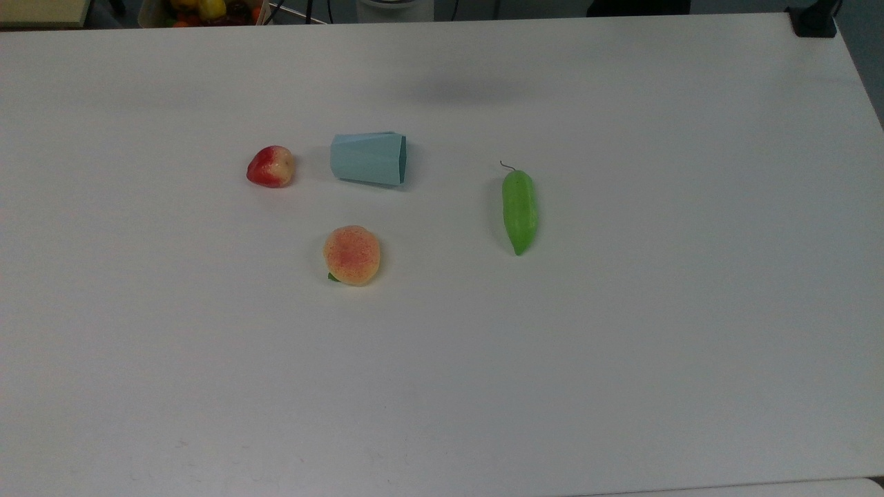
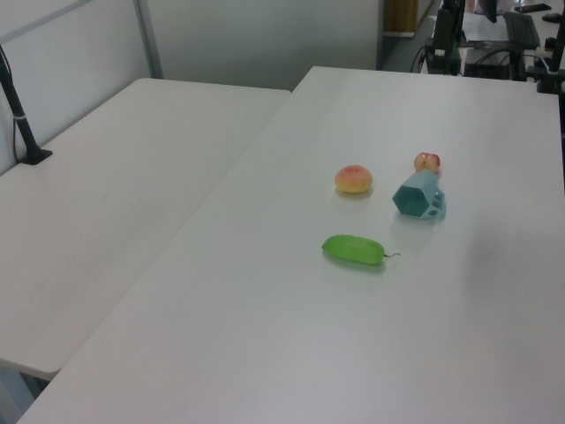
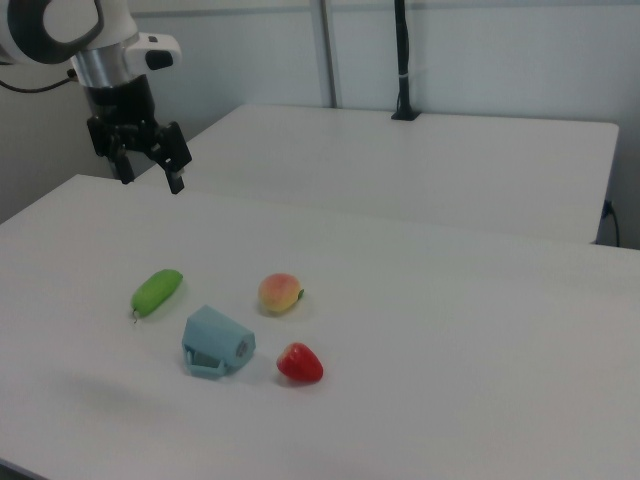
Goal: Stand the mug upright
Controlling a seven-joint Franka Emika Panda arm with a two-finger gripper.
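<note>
Gripper hangs high, fingers spread, empty — well apart from the tipped mug.

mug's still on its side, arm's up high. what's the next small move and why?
Probably bring the gripper down and across to hover over the mug. The mug lies on its side on the table, its rim toward the top view's right, with nothing touching it. The gripper hangs open well above the table, apart from everything. The strawberry sits close by, so approach from above.
</note>
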